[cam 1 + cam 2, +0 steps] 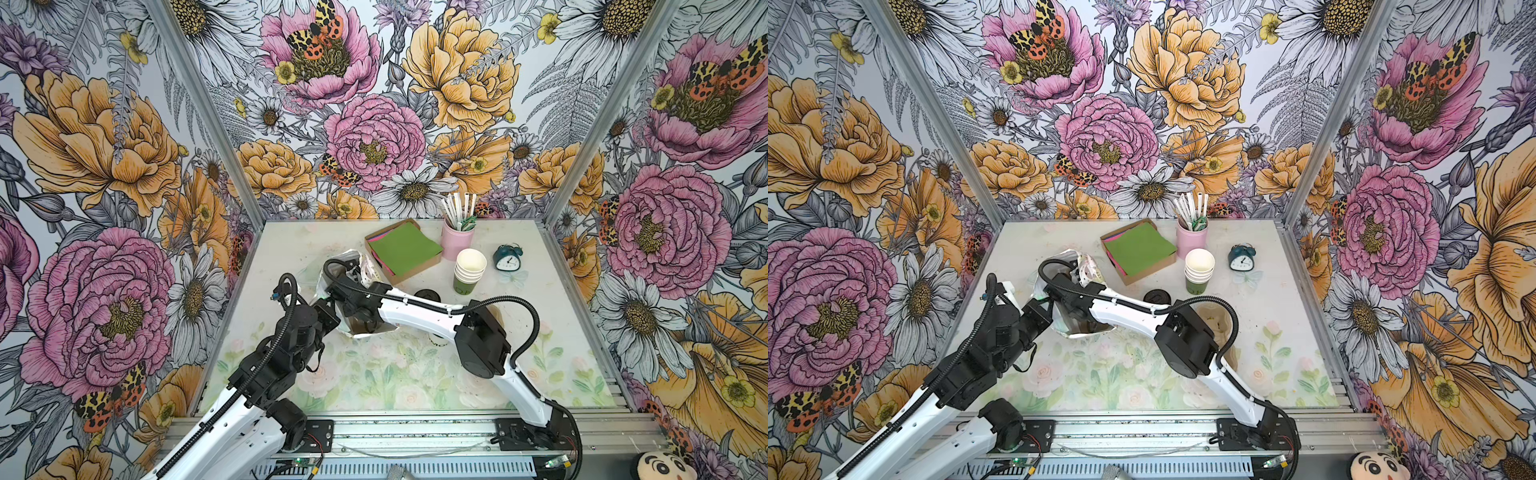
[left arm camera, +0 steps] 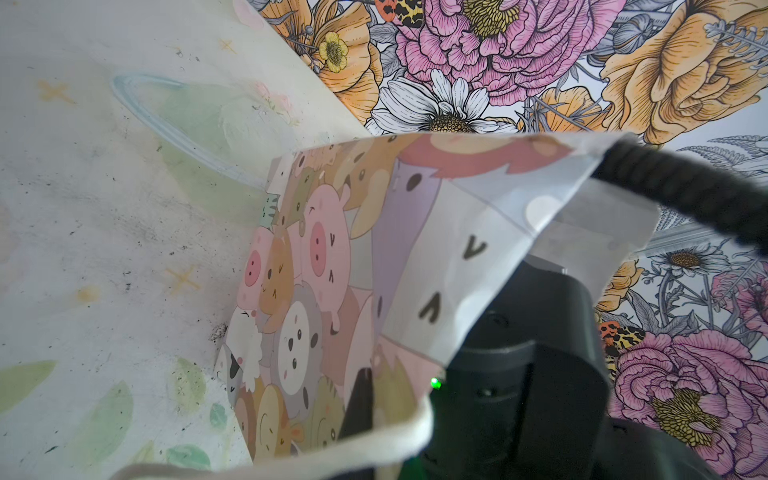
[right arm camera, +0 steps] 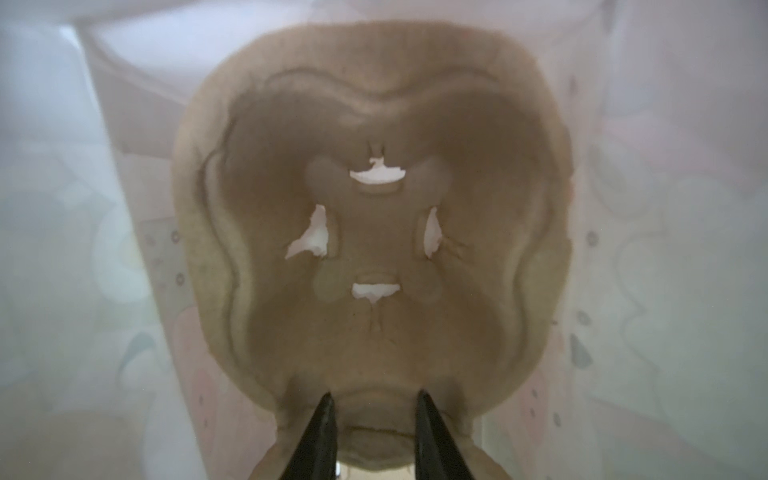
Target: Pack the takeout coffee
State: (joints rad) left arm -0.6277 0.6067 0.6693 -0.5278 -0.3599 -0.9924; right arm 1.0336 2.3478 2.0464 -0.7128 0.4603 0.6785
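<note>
A paper bag printed with cartoon animals stands at the table's middle left, in both top views. My left gripper is shut on its near rim, beside the white cord handle. My right arm reaches into the bag's mouth, so its gripper is hidden in both top views. Inside the bag, my right gripper is shut on the edge of a brown pulp cup carrier that fills the bag's bottom. The takeout coffee is out of view.
A stack of lidless paper cups and a low pile of black lids stand right of the bag. Behind them are a box of green napkins, a pink cup of straws and a small teal clock. Walls close three sides.
</note>
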